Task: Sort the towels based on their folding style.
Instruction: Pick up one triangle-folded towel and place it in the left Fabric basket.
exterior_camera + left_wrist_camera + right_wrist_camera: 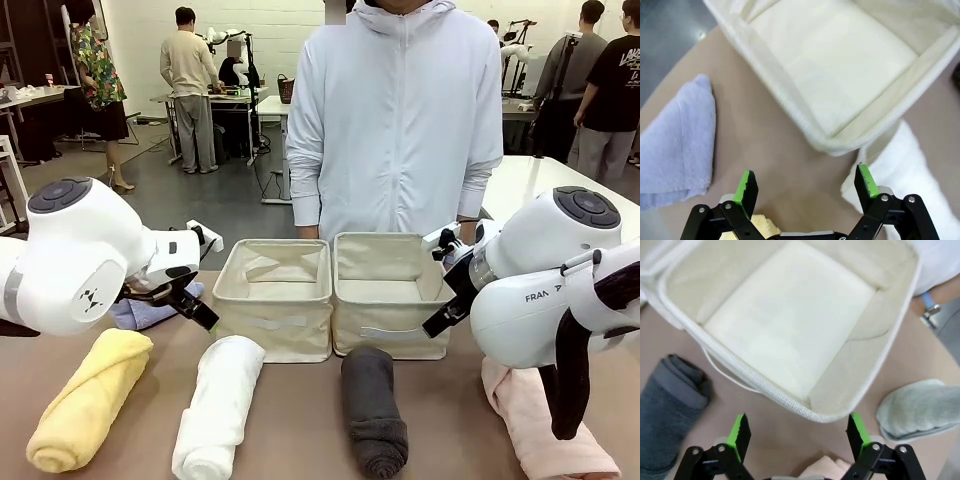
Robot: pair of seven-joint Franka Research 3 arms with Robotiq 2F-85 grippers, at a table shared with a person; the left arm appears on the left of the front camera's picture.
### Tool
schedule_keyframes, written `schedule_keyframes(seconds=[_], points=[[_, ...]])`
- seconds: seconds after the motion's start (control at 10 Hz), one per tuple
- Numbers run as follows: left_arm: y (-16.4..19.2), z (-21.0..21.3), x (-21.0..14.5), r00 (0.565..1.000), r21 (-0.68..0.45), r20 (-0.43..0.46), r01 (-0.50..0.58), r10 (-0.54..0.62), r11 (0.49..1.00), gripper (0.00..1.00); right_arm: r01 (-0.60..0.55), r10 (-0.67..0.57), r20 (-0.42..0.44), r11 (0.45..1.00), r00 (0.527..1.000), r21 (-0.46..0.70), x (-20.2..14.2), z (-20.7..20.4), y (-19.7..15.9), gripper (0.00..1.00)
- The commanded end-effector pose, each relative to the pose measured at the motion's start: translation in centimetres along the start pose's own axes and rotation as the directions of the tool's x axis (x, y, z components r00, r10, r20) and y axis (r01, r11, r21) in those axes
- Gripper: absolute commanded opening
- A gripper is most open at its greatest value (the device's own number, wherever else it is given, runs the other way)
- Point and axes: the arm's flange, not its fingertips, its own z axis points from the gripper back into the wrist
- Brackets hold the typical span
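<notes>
**Both grippers spread, six towels on the table**

The left gripper is spread and grasps nothing: lavender towel at mid-left, white towel lower right, yellow towel at the bottom edge (barely showing). The right gripper, equally spread and empty, has the dark grey towel lower left, sage green towel right, pink towel bottom centre.

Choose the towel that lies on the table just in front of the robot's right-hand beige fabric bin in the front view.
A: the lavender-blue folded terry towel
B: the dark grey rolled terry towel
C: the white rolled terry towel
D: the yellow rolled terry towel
B: the dark grey rolled terry towel lies with its far end just before the front wall of the right-hand beige fabric bin.
</notes>
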Motion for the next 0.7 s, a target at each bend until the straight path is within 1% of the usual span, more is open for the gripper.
schedule_keyframes(seconds=[0.0,0.1,0.2,0.3,0.4,0.6], points=[[-1.0,9.8,0.0,0.988,-0.075,0.144,0.069,-0.057,0.995,1.0,-0.02,0.023,0.077,0.999,0.997,-0.027,-1.4,8.2,1.4,1.0],[0.9,13.0,0.3,0.987,-0.105,0.127,0.11,-0.096,0.988,1.0,-0.057,0.063,0.052,0.993,0.997,-0.104,-1.3,11.9,1.5,1.0],[2.6,16.5,0.5,0.981,-0.057,0.136,0.15,-0.141,0.987,1.0,-0.088,0.097,0.039,0.979,0.994,-0.183,-1.4,16.1,1.4,1.0],[3.7,19.7,1.2,0.975,-0.022,0.13,0.186,-0.182,0.982,1.0,-0.07,0.077,0.021,0.972,0.997,-0.226,-1.1,19.4,0.9,1.0],[4.2,22.8,2.0,0.968,-0.003,0.114,0.225,-0.223,0.974,1.0,-0.061,0.061,-0.008,0.969,0.998,-0.239,-0.6,21.9,0.8,1.0],[5.2,26.8,2.5,0.962,0.048,0.08,0.257,-0.26,0.965,1.0,-0.058,0.054,-0.024,0.97,0.998,-0.235,-0.1,25.3,1.4,1.0]])
